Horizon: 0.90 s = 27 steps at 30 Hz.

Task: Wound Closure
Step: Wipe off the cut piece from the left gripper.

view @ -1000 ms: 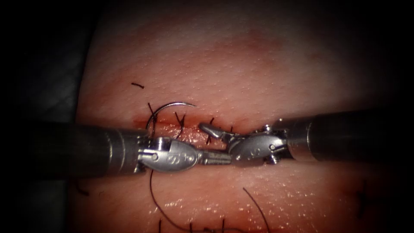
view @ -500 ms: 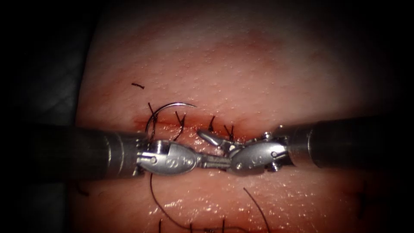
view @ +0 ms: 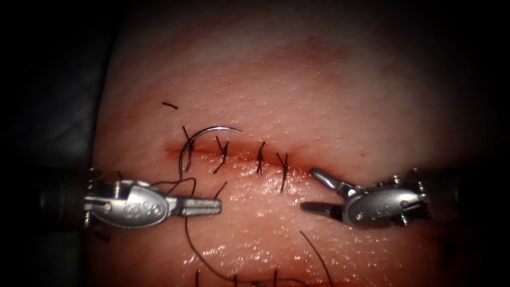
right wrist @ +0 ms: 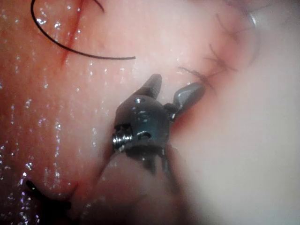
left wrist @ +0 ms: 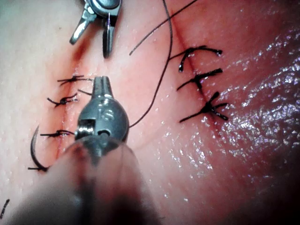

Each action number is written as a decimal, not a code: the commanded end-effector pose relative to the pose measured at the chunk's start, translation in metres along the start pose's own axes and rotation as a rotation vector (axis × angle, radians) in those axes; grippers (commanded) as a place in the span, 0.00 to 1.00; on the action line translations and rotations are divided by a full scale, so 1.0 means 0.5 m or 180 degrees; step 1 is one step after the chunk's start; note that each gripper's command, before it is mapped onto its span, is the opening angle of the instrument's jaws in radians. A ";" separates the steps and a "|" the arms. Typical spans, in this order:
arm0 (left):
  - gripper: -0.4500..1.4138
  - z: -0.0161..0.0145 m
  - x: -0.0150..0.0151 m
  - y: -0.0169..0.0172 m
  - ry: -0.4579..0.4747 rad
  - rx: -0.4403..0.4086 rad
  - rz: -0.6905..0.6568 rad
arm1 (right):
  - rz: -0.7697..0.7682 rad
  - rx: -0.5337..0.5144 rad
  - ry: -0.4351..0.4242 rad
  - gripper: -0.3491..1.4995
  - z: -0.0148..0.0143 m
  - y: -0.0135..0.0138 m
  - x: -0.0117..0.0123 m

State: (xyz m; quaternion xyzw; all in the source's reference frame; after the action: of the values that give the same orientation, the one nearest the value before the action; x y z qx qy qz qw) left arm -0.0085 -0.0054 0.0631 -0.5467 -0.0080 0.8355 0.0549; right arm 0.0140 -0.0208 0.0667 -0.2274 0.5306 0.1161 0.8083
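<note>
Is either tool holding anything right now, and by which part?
Yes: left tool's jaws shut on a short piece of thread, right tool open; curved steel needle lies free at the cut's left end.

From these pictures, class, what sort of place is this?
Probably a surgical training bench: stitched tissue, a curved needle lying free at the cut's left end, and two wristed tools, the left claw shut on a short piece of thread, the right claw open, holding nothing.

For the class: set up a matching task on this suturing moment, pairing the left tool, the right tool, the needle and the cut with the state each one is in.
Things:
1. left tool
2. right tool
3. needle
4. cut

States:
A. jaws open, holding nothing
B. lying at the left end of the cut, held by neither tool
C. jaws shut, holding a short piece of thread
D. crossed by dark stitches

Pairs: 1-C, 2-A, 3-B, 4-D
</note>
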 end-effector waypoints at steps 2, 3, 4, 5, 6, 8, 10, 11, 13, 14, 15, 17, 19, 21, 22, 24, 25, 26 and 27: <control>0.00 -0.0020 -0.0026 -0.0019 0.0006 0.0070 -0.0047 | 0.0017 0.0002 -0.0033 0.98 -0.0020 -0.0007 -0.0007; 0.00 -0.0029 -0.0032 -0.0026 0.0004 0.0104 -0.0060 | 0.0017 0.0000 -0.0044 0.99 -0.0027 -0.0005 -0.0007; 0.00 -0.0046 -0.0047 -0.0039 0.0002 0.0192 -0.0089 | 0.0035 -0.0001 -0.0055 0.99 -0.0032 -0.0002 -0.0007; 0.00 -0.0058 -0.0058 -0.0048 0.0014 0.0244 -0.0107 | 0.0036 -0.0011 -0.0059 0.99 -0.0037 0.0000 -0.0007; 0.00 -0.0071 -0.0074 -0.0060 0.0024 0.0295 -0.0126 | 0.0055 -0.0020 -0.0063 0.99 -0.0041 0.0002 -0.0008; 0.00 -0.0087 -0.0102 -0.0079 0.0039 0.0380 -0.0151 | 0.0055 -0.0036 -0.0056 0.99 -0.0046 0.0002 -0.0010; 0.00 -0.0099 -0.0136 -0.0102 0.0035 0.0466 -0.0176 | 0.0072 -0.0035 -0.0056 0.99 -0.0047 0.0002 -0.0012; 0.00 -0.0107 -0.0173 -0.0129 0.0082 0.0563 -0.0280 | 0.0094 -0.0058 -0.0043 0.99 -0.0047 0.0003 -0.0014; 0.00 -0.0107 -0.0208 -0.0152 0.0121 0.0635 -0.0386 | 0.0110 -0.0067 -0.0037 0.99 -0.0047 0.0001 -0.0017; 0.00 -0.0101 -0.0251 -0.0173 0.0133 0.0671 -0.0487 | 0.0121 -0.0069 -0.0034 0.99 -0.0047 -0.0003 -0.0020; 0.00 -0.0096 -0.0270 -0.0179 0.0139 0.0682 -0.0569 | 0.0117 -0.0071 -0.0032 0.98 -0.0047 -0.0005 -0.0022; 0.00 -0.0083 -0.0312 -0.0188 0.0160 0.0705 -0.0717 | 0.0128 -0.0073 -0.0029 0.98 -0.0047 -0.0009 -0.0026; 0.00 -0.0063 -0.0368 -0.0195 0.0176 0.0714 -0.0949 | 0.0139 -0.0072 -0.0025 0.97 -0.0049 -0.0010 -0.0031; 0.00 -0.0051 -0.0402 -0.0199 0.0179 0.0706 -0.1069 | 0.0156 -0.0071 -0.0025 0.97 -0.0050 -0.0010 -0.0034; 0.00 -0.0048 -0.0415 -0.0200 0.0178 0.0697 -0.1104 | 0.0154 -0.0075 -0.0031 0.96 -0.0051 -0.0010 -0.0035; 0.00 -0.0039 -0.0463 -0.0197 0.0192 0.0666 -0.1412 | 0.0171 -0.0071 -0.0032 0.95 -0.0056 -0.0007 -0.0038; 0.00 -0.0036 -0.0490 -0.0187 0.0169 0.0615 -0.1700 | 0.0188 -0.0072 -0.0040 0.95 -0.0060 -0.0006 -0.0040; 0.00 -0.0034 -0.0506 -0.0178 0.0104 0.0556 -0.1871 | 0.0187 -0.0074 -0.0043 0.95 -0.0062 -0.0005 -0.0040; 0.00 -0.0032 -0.0517 -0.0172 0.0032 0.0502 -0.2053 | 0.0186 -0.0075 -0.0046 0.95 -0.0062 -0.0005 -0.0040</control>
State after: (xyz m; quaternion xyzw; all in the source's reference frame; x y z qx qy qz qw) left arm 0.0047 -0.0006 0.0873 -0.4648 -0.1663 0.7834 0.3777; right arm 0.0101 -0.0220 0.0671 -0.2204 0.5284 0.1504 0.8060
